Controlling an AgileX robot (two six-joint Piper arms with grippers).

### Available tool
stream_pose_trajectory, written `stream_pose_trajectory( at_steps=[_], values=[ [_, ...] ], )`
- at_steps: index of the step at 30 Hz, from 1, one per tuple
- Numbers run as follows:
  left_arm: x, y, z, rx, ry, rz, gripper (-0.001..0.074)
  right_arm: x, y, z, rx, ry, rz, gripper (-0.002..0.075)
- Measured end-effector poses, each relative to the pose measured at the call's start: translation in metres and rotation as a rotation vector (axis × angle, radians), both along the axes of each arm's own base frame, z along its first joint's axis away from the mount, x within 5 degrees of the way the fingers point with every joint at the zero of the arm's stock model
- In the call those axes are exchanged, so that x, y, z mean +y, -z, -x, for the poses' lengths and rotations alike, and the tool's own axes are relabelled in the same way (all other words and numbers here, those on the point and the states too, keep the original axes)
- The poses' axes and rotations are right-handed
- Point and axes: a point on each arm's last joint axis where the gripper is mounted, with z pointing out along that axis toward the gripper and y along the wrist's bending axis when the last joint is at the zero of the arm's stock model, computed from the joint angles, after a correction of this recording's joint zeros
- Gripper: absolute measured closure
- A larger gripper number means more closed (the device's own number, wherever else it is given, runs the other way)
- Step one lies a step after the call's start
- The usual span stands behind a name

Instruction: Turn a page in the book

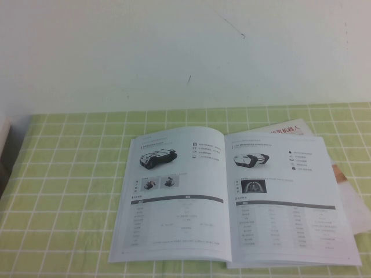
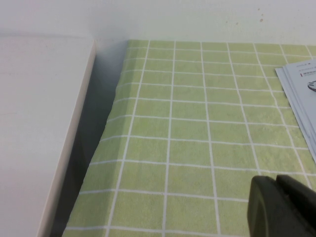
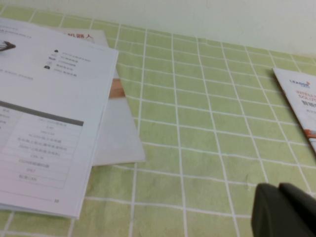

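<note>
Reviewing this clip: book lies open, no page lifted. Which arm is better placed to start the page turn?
Probably right. The right tool, shut, hovers over the cloth beside the page's free outer edge. The left tool looks shut, with only a corner of the book in view.

Book (image 1: 232, 197): white pages, dark grey bars, black-and-white robot photos. Tablecloth (image 1: 69, 174): light green, white grid. Left gripper (image 2: 281, 207) and right gripper (image 3: 284, 210): dark grey-green.

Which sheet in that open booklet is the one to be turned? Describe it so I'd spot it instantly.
On the green checked tablecloth the book lies open. The page is its right-hand sheet. Unlike the left sheet's two small photos, it shows one semicircular picture beneath its tracked-vehicle photo. Both grippers, left and right, hang off to the sides, touching nothing.
</note>
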Motion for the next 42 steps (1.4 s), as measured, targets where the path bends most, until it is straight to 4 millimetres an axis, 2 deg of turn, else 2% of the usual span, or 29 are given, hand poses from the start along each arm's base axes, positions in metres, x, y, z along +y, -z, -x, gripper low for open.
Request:
stream_pose_trajectory(
  at_steps=[17, 20, 24, 28, 31, 37, 39, 42],
  values=[
    [0.0, 0.0, 0.0, 0.0, 0.0, 0.0, 0.0738, 0.003, 0.0, 0.0, -0.012, -0.006, -0.075, 0.0729],
    [0.0, 0.0, 0.0, 0.0, 0.0, -0.002, 0.0738, 0.007, -0.001, -0.001, -0.025, -0.015, -0.185, 0.0729],
    [-0.001, 0.0, 0.0, -0.004, 0.001, 0.029, 0.0738, 0.017, -0.003, -0.002, -0.046, -0.043, -0.457, 0.0729],
    [-0.005, -0.002, 0.0, -0.019, 0.01, 0.191, 0.0738, 0.027, -0.01, -0.002, -0.094, -0.071, -0.771, 0.0729],
    [-0.011, -0.004, -0.001, -0.032, 0.023, 0.394, 0.0738, 0.029, -0.015, -0.003, -0.124, -0.077, -0.901, 0.0729],
    [-0.021, -0.014, -0.001, -0.066, 0.057, 0.878, 0.0738, 0.029, -0.017, -0.003, -0.143, -0.075, -0.955, 0.0729],
    [-0.021, -0.017, -0.001, -0.092, 0.058, 0.928, 0.0738, 0.029, -0.018, -0.003, -0.149, -0.071, -0.958, 0.0729],
    [-0.018, -0.02, -0.002, -0.138, 0.039, 0.915, 0.0738, 0.027, -0.019, -0.004, -0.168, -0.062, -0.951, 0.0729]
  ],
)
